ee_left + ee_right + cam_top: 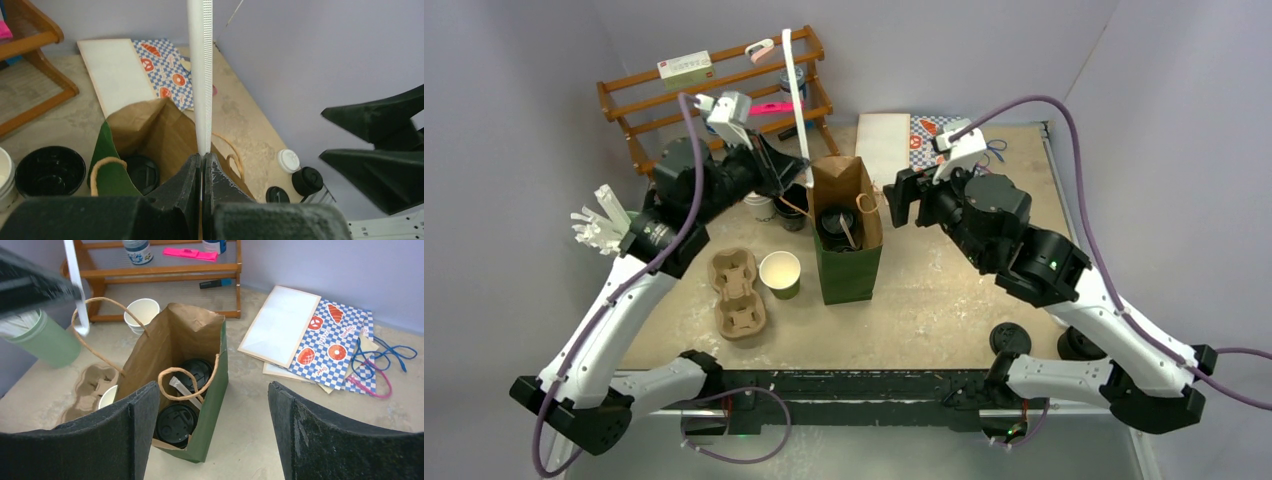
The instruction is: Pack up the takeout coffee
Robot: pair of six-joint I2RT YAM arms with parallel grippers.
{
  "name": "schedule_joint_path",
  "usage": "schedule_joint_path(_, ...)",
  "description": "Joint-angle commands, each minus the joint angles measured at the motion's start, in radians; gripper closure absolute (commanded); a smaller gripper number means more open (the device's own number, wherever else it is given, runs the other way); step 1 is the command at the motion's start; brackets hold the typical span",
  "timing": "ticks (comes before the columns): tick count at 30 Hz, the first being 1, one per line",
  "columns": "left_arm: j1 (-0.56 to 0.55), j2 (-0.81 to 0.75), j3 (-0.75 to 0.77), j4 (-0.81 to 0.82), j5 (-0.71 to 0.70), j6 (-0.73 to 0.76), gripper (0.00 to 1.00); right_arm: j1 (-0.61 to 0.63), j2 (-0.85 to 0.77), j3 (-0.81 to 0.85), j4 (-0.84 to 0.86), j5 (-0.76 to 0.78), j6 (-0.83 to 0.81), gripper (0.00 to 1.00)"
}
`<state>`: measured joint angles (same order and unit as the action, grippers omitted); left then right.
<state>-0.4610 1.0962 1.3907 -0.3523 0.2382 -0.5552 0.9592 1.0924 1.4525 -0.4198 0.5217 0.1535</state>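
Nearest my bases, a moulded brown pulp cup carrier [736, 290] lies on the tabletop [944, 300] with a lidless olive-green paper cup [781, 273] just beside it, both left out of the packing. Beyond them stands the open green-and-brown paper bag with twisted handles [205, 405]. The takeout coffee [176, 422] sits down inside it, only its round black sip lid showing. A second black lid [199, 371] lies just behind, and the cup walls are hidden, so which is which is my guess. My right pincer [210, 390] hangs spread and empty just beside the bag's right wall, likely placed to steady it. My left pincer [202, 159] is pressed together on the foot of a long flat white strip [200, 75], perhaps a wrapped straw. I hold it upright over the bag's mouth so it can drop in beside the cups. Farther off, flat printed paper bags [325, 340] lie spare, and a wooden rack [724, 90] stands at the back wall.
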Motion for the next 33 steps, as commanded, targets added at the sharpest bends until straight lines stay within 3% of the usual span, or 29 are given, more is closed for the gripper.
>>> schedule_joint_path(1,-0.1,-0.049,-0.095,0.084,-0.173,0.095,1.0,-0.002,-0.06,-0.017,0.001,0.074,0.061,0.2)
schedule_joint_path(7,-0.221,-0.022,-0.167,0.177,-0.322,0.124,1.0,-0.002,-0.077,-0.018,-0.023,0.076,0.098,0.21)
schedule_joint_path(13,-0.269,0.004,-0.205,0.216,-0.363,0.108,1.0,-0.003,-0.089,-0.012,-0.043,0.076,0.123,0.2)
schedule_joint_path(20,-0.293,-0.09,-0.308,0.181,-0.382,0.076,1.0,-0.002,-0.097,-0.022,-0.042,0.082,0.132,0.18)
schedule_joint_path(22,-0.299,-0.106,-0.334,0.174,-0.377,0.065,0.87,-0.003,-0.097,-0.025,-0.041,0.079,0.133,0.18)
schedule_joint_path(26,-0.306,-0.117,-0.33,0.13,-0.39,0.057,0.43,-0.004,-0.092,-0.024,-0.041,0.072,0.132,0.17)
schedule_joint_path(30,-0.307,-0.134,-0.299,0.113,-0.411,0.066,0.28,-0.002,-0.082,-0.028,-0.042,0.053,0.129,0.16)
schedule_joint_path(33,-0.306,-0.106,-0.212,0.029,-0.424,0.078,0.27,-0.002,-0.056,-0.021,-0.059,0.011,0.124,0.16)
